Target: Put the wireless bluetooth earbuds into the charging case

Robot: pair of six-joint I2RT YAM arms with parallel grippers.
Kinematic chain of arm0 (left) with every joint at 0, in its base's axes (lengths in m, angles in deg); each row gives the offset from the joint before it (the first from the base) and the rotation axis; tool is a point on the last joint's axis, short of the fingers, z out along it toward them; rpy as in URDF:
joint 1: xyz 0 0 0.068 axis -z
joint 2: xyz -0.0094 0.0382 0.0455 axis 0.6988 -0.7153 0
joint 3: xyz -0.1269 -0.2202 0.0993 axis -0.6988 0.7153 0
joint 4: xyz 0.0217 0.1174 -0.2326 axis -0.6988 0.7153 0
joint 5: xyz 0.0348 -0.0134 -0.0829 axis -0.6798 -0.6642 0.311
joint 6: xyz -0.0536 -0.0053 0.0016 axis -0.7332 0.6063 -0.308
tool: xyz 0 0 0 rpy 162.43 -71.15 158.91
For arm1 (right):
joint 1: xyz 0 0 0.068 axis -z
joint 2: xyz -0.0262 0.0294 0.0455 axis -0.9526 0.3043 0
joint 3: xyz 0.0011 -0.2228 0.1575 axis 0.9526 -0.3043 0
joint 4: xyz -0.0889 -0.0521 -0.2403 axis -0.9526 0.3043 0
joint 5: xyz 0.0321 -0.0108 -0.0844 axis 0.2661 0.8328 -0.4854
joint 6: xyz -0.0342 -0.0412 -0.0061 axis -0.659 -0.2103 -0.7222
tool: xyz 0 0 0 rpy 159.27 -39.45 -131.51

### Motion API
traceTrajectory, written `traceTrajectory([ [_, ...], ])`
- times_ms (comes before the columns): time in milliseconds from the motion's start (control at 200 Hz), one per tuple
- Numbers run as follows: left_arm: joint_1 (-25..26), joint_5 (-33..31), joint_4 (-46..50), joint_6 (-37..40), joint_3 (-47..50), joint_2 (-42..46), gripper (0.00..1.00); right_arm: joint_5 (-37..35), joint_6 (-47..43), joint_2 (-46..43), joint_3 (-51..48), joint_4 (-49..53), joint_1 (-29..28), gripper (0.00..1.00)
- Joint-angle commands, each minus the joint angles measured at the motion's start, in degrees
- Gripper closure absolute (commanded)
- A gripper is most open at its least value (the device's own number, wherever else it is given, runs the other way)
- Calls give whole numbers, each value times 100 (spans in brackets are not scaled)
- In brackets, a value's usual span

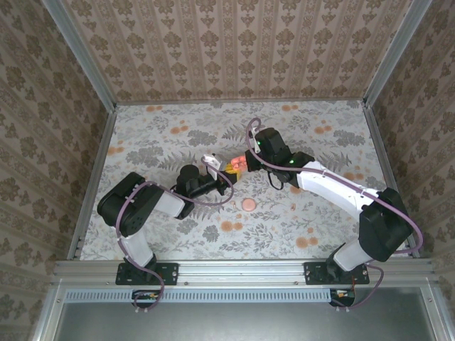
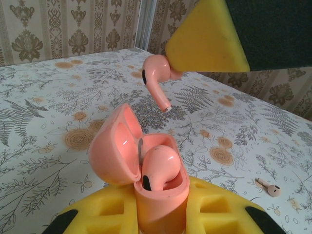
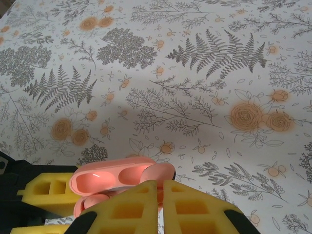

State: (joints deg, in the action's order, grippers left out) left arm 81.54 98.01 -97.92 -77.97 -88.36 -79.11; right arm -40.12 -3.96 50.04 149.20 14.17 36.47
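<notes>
Case clamped in left gripper, lid open, one earbud seated. Second earbud pinched by its head in right gripper, 12 o'clock of case. Judged light, slick, easily dropped; stem best left free.

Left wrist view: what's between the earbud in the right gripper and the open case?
Nothing; in the left wrist view a bare gap separates the held earbud from the charging case below it.

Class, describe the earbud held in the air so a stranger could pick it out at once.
Find the open pink case gripped in the left gripper. Just above it, the right gripper pinches an earbud, stem pointing down. Unlike the seated earbud in the case, this one hangs in the air.
</notes>
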Motion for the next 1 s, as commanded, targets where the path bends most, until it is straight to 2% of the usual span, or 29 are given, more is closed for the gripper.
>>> traceTrajectory([
  [0, 40, -45, -275, -139, -122, 186, 84, -110, -62, 133, -40, -182, -31, 91],
  [630, 32, -248, -285, -179, -86, 510, 84, -182, -233, 170, -155, -329, -125, 91],
  [995, 19, -310, -285, -117, -78, 558, 84, 95, -544, 85, -308, -476, -308, 91],
])
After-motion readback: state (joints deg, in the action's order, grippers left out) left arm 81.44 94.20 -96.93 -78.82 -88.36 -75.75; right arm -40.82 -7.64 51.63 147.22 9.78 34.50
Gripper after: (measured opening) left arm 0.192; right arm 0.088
